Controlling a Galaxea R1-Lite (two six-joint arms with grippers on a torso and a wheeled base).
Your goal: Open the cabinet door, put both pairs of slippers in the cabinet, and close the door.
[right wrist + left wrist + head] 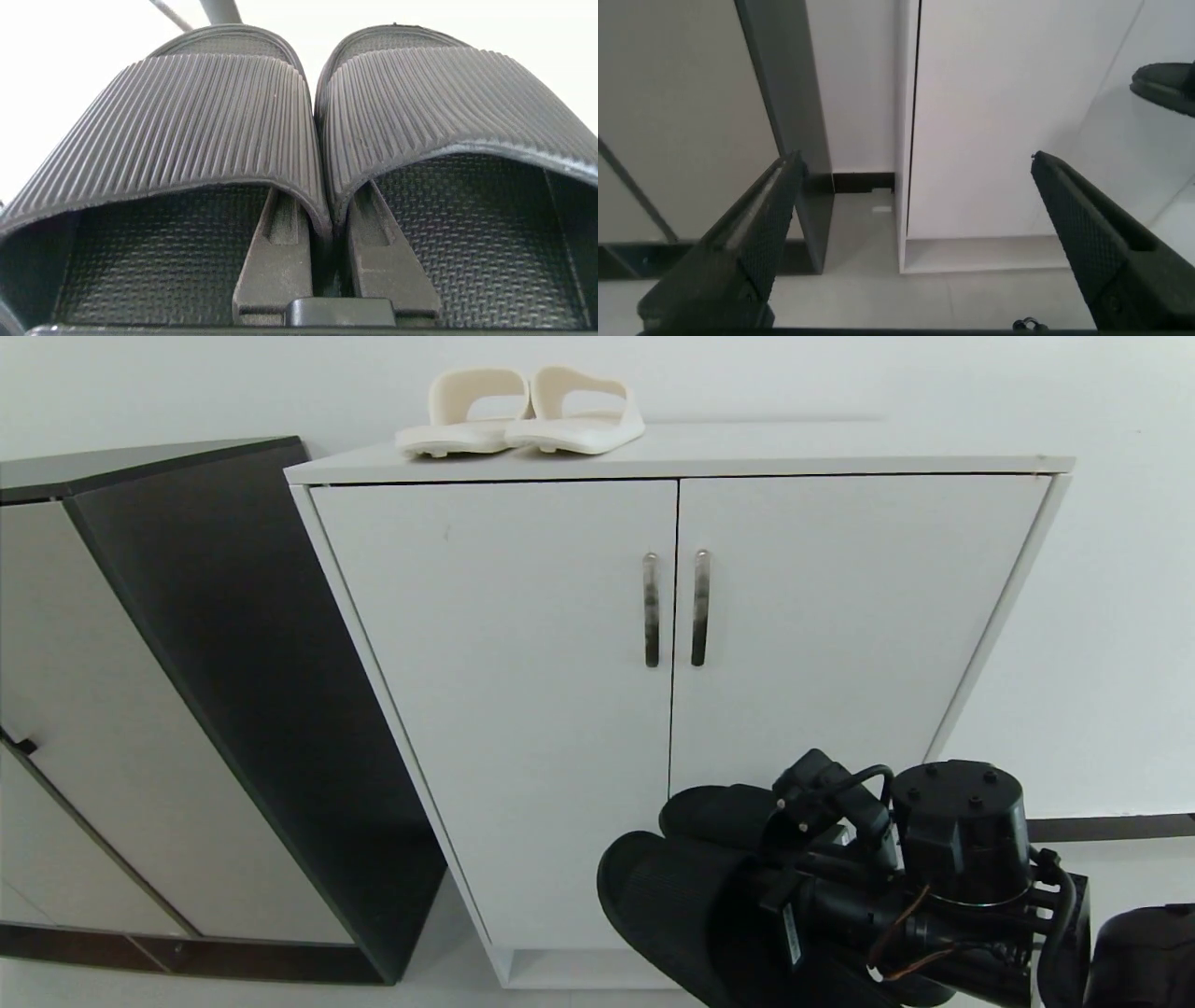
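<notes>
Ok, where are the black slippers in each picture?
Head view: the black slippers sit low, right of the middle, held up before the white cabinet.
Left wrist view: one dark toe pokes in at the picture's edge, beside the white cabinet.
Right wrist view: both lie side by side, with the right gripper pinching their inner sides.
Shared landmark: the white cabinet, in the head and left wrist views.

Left gripper (915,159): jaws stand wide apart, facing the white cabinet (999,112) at its lower corner. A grey cabinet (673,112) stands just beside it, over pale floor (906,299). A black slipper (1167,86) shows near the white cabinet.
</notes>
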